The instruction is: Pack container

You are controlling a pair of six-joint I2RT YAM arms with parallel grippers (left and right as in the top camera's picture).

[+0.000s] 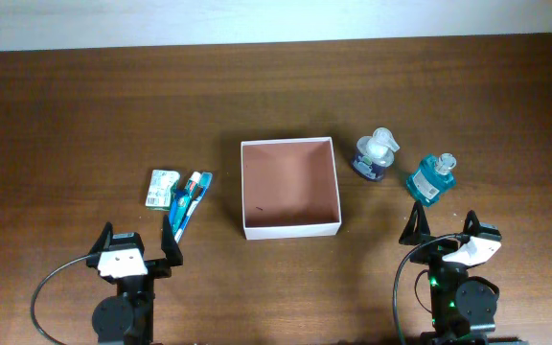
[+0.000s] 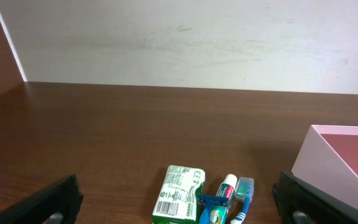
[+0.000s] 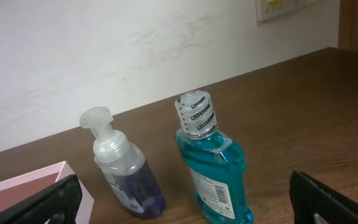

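Container (image 1: 290,187) is placed on the surface (image 1: 65,115), between toothbrushes (image 1: 188,201) and mouthwash (image 1: 431,178). Left gripper (image 1: 139,238) and right gripper (image 1: 444,224) (jaws spread wide) are shown holding nothing.

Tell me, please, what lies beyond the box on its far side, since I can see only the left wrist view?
Observer: Two bottles stand right of the container: a pump bottle of purple liquid and a blue mouthwash bottle.
Operator: Thank you; is anything packed yet?
Observer: No, only its reddish-brown floor shows.
Operator: Where is the right gripper?
Observer: The right gripper is open, on the robot's side of the mouthwash bottle, not touching it.
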